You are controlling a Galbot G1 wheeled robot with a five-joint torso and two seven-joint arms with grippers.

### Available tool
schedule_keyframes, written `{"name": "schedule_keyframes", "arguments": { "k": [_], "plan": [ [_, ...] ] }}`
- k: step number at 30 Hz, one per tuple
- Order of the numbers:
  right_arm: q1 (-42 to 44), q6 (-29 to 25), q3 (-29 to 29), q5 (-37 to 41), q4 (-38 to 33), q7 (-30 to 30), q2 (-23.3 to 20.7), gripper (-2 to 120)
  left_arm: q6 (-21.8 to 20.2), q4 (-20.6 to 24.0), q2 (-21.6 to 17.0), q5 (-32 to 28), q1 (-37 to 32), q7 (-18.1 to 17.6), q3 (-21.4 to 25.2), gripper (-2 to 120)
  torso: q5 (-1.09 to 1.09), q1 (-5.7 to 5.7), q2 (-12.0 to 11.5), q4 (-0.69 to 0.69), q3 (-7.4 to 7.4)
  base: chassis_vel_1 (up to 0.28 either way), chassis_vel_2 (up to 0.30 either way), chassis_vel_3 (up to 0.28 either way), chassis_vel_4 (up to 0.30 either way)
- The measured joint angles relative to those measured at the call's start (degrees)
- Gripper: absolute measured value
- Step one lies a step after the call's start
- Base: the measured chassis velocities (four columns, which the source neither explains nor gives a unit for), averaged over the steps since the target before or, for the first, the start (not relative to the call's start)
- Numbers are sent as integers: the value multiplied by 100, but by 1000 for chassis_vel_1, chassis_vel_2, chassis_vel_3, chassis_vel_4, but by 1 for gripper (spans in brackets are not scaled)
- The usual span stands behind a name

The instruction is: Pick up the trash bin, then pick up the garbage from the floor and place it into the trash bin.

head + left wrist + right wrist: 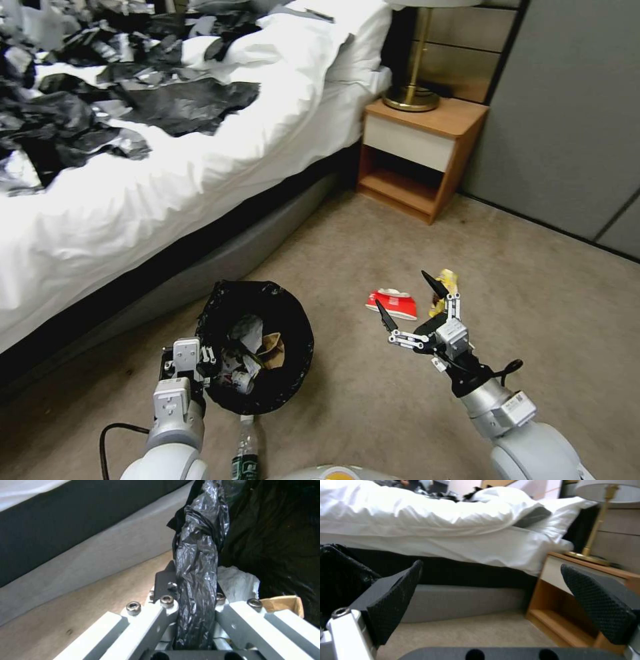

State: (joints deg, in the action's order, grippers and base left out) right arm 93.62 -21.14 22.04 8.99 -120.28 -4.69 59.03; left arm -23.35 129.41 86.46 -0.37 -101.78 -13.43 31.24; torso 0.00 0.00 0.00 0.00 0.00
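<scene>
Your left end effector [196, 620] is clamped on the bagged rim of the trash bin [257, 347]; its wrist view shows tissue [238, 582] and brown paper [283, 603] just past the fingers. Your right end effector [407, 300] hangs wide open and empty, with the red-and-white packet [393, 303] and yellow wrapper [445, 283] on the floor beneath it. A green-labelled bottle [247, 453] lies beside your left arm, its writing unreadable.

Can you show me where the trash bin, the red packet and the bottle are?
trash bin [297, 320]: head view, on the black bag over its rim.
red packet [393, 305]: head view, on its red middle.
bottle [247, 448]: head view, on its clear body.

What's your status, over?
Left gripper shut on bin rim. Right gripper open, empty, above carpet. Red packet, yellow wrapper, bottle on floor. Nothing blocking.
</scene>
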Motion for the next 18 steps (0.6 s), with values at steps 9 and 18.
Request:
{"name": "schedule_keyframes", "arguments": {
  "k": [9,18],
  "plan": [
    [19,-12,-2,-26,-8,-20,25,100,-1,22,2,-11,-4,-17,1,2,0,0,0,0,0,-96,-93,-99,-99],
    [36,-76,-1,-5,-26,-81,41,100,-8,28,6,-87,13,-109,-16,2,0,0,0,-2,0,-65,-62,-62,-61]
  ]
}}
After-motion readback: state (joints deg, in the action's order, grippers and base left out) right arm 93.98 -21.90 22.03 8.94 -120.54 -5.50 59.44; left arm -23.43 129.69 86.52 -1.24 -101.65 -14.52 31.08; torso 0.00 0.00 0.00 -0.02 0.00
